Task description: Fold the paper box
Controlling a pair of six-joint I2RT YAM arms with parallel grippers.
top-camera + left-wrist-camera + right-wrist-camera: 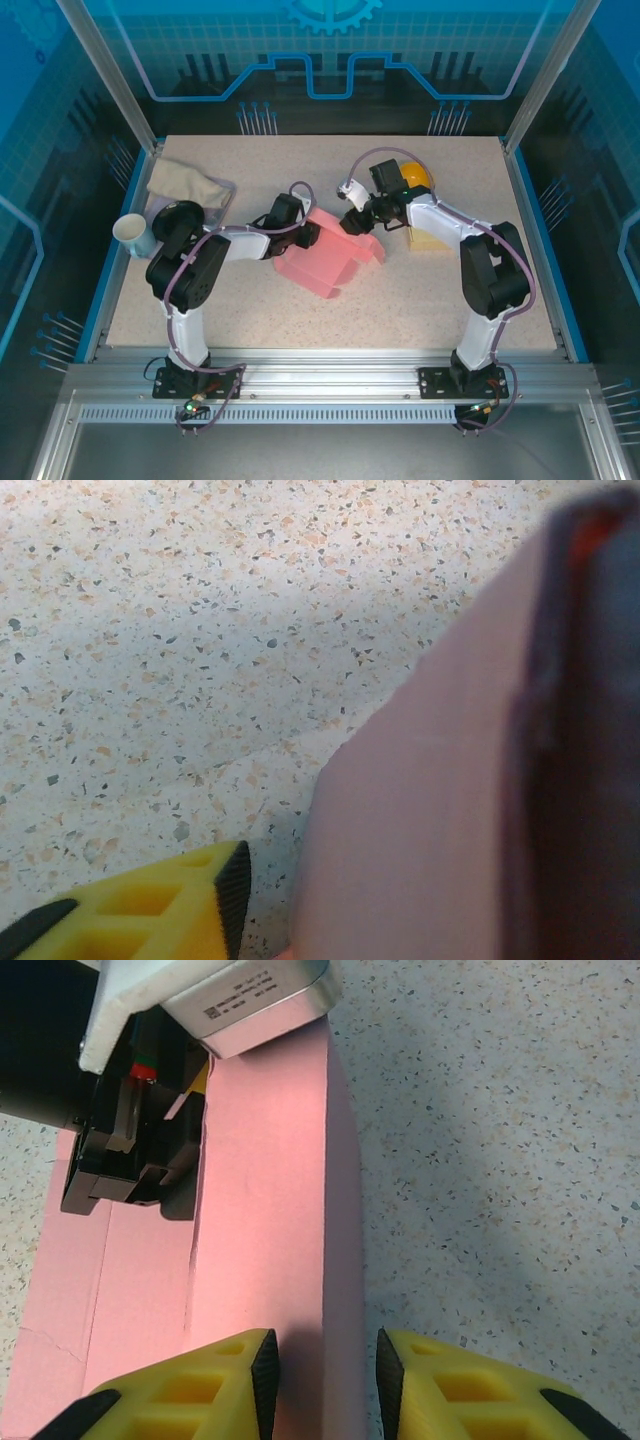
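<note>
Because the paper box (pixel 325 262) is light, easily creased card, the right gripper (pixel 322 1365) holds its fingers part open around the raised wall; whether the left gripper (pixel 305 236) beside it grips, I cannot tell.

High view from the near edge, wrist views close, looking down, all sharing the pink box (pixel 322 265)

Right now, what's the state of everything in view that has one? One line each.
paper box, partly folded, one wall raised
left hand, open, astride a box panel, its visible finger clear of the panel
right hand, part open, astride the raised box wall
cup, upright, mouth up
cloth, crumpled, lying loose
</note>
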